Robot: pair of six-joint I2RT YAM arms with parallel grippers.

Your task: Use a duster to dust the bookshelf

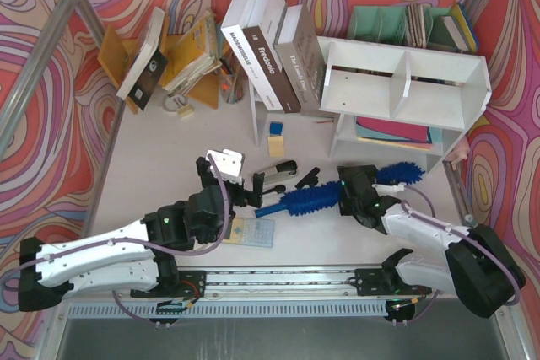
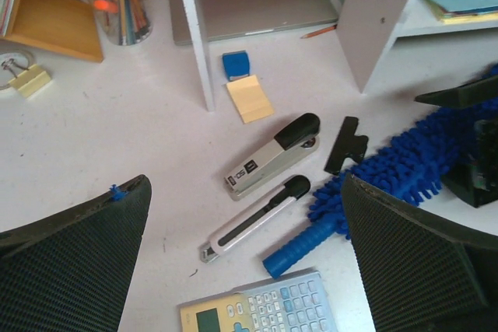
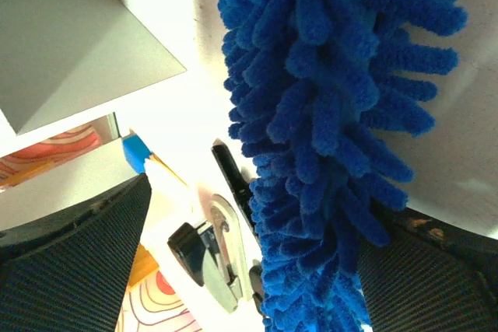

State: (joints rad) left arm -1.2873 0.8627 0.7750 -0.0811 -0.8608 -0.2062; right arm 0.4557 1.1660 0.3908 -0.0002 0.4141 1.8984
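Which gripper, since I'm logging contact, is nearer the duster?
Right. The right gripper straddles the duster at its fluffy head; the left gripper hovers near the handle end.

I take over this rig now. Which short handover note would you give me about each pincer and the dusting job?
Left pincer: open, empty, above the table near the handle end of the duster.
Right pincer: open, one finger on each side of the duster's fluffy head.
Duster: lies on the table in front of the bookshelf.
Done: no dusting can be confirmed from the pictures.
Left: draw the arms back.
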